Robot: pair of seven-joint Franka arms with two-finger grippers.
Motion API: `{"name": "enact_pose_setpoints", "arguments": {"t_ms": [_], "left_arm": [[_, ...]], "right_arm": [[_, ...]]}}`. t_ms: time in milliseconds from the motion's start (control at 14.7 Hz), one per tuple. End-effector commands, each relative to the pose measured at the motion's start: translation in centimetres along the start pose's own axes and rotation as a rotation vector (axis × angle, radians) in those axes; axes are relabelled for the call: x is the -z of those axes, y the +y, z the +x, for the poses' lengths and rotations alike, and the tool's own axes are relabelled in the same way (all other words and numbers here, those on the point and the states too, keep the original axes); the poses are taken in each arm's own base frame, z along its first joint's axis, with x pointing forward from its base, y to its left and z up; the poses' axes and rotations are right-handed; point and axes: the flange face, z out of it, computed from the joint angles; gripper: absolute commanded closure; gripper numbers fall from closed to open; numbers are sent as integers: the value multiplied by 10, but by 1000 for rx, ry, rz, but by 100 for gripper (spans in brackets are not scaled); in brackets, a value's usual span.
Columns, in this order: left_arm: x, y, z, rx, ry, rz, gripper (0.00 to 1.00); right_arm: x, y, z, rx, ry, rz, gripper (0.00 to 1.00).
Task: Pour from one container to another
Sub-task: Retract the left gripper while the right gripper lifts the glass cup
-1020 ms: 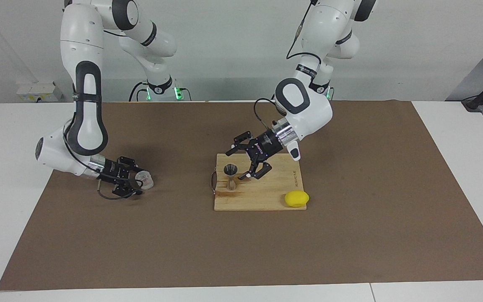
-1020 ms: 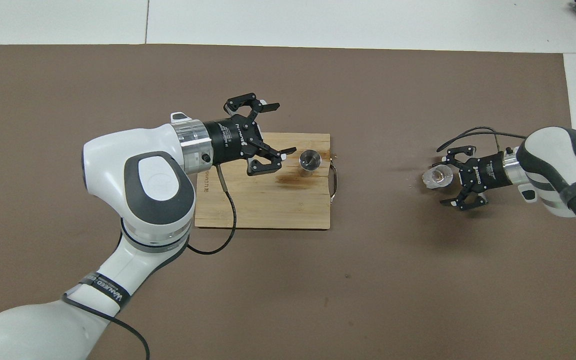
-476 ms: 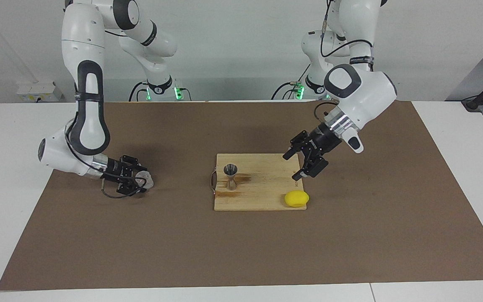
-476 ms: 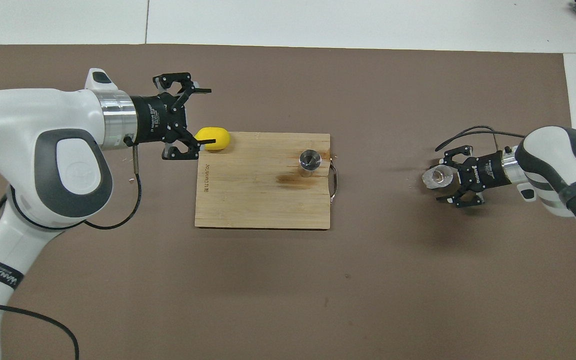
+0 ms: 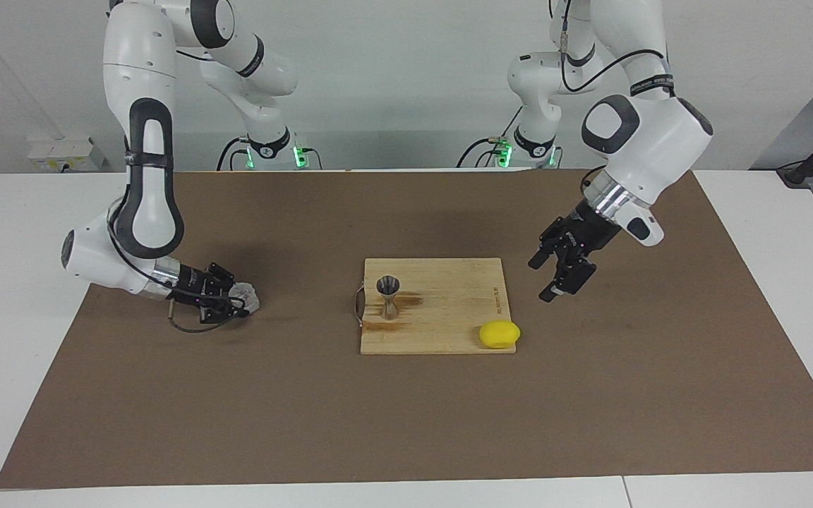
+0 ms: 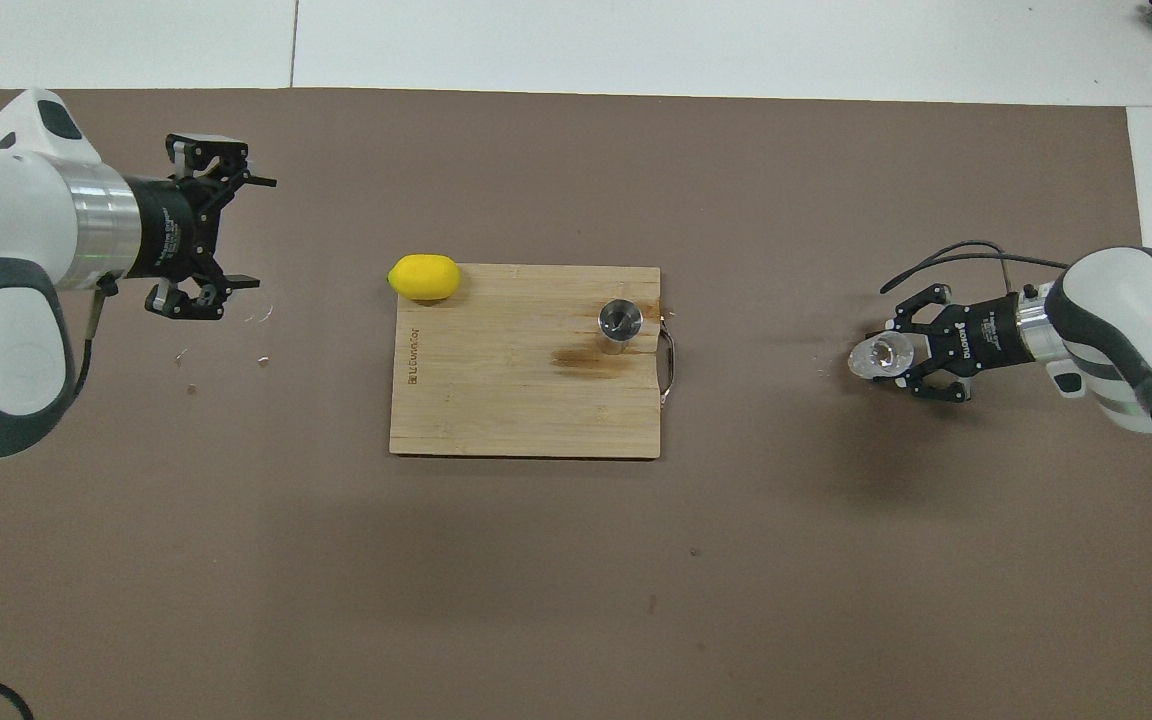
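A brown mat (image 5: pixel 406 423) covers the middle of a white surface (image 5: pixel 11 233), and a wooden cutting board (image 5: pixel 442 331) lies at the centre of the mat. A small steel jigger (image 5: pixel 387 298) stands upright on the board, near the edge that faces the right arm's end of the surface, beside a dark stain in the wood. A yellow lemon (image 5: pixel 499 334) sits at the board's corner toward the left arm's end, farther from the robots than the jigger.

The right gripper (image 5: pixel 231 302) is low over the mat at the right arm's end, well apart from the board. Its fingers are pinched around a small clear glass cup (image 5: pixel 245 297), which is tipped so that its mouth shows from above. Whether the cup touches the mat cannot be told.

The left gripper (image 5: pixel 555 286) hangs in the air over bare mat, toward the left arm's end from the board. Its fingers are spread wide and it holds nothing.
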Motion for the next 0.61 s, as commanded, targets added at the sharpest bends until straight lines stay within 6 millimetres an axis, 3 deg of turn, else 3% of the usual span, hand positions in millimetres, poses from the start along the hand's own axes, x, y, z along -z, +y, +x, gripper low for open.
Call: {"name": "enact_pose_setpoints", "arguments": {"t_ms": [0, 204, 544], "left_arm": [[29, -13, 8, -50, 84, 76, 0], [45, -22, 19, -133, 93, 109, 0], [52, -31, 30, -648, 62, 210, 0]], "right_arm": [[21, -8, -35, -46, 6, 62, 100], [20, -26, -81, -114, 34, 81, 100], [9, -60, -156, -188, 103, 115, 100]]}}
